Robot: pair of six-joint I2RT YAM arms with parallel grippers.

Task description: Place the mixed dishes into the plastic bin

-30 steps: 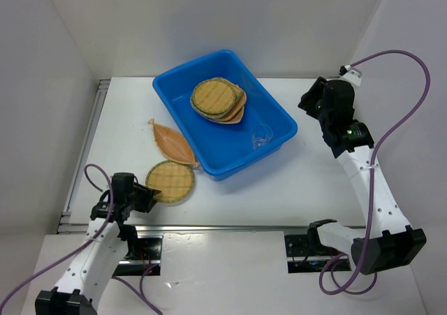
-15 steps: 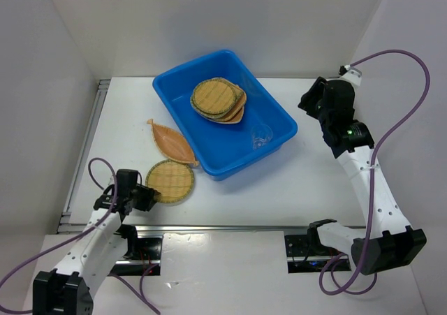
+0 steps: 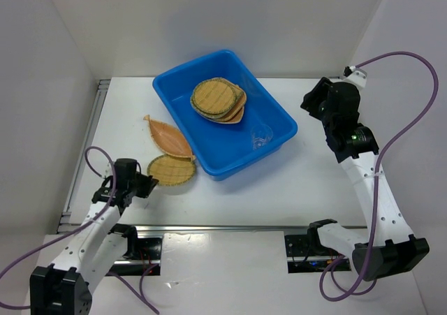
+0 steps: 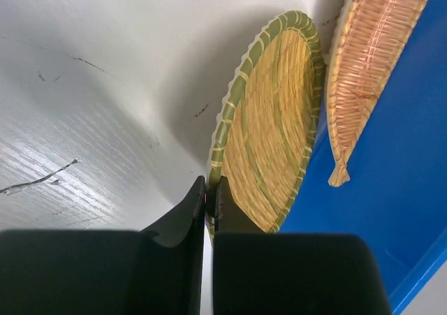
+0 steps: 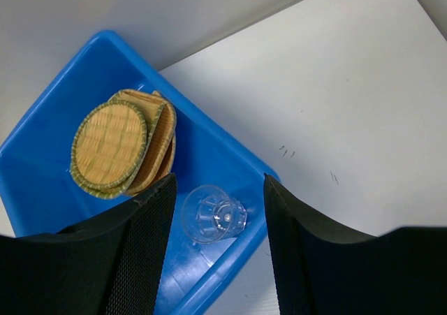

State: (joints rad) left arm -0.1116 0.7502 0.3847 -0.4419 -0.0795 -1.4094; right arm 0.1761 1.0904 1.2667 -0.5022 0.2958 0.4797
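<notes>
My left claw (image 4: 210,202) pinches the rim of the round green-edged woven bamboo tray (image 4: 272,126), jaws fully closed; I judge it light and stiff.

We find the round tray (image 4: 272,133) in the left claw (image 4: 211,189) rough woven bamboo (rim green-bound); the bin (image 4: 398,182) beyond, glossy plastic.

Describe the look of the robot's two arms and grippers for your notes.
Both the left arm and right arm have white links with black joints and wrists. A looping purple cable trails from each. The left gripper and right gripper are black; the right's fingers look mesh-textured.
</notes>
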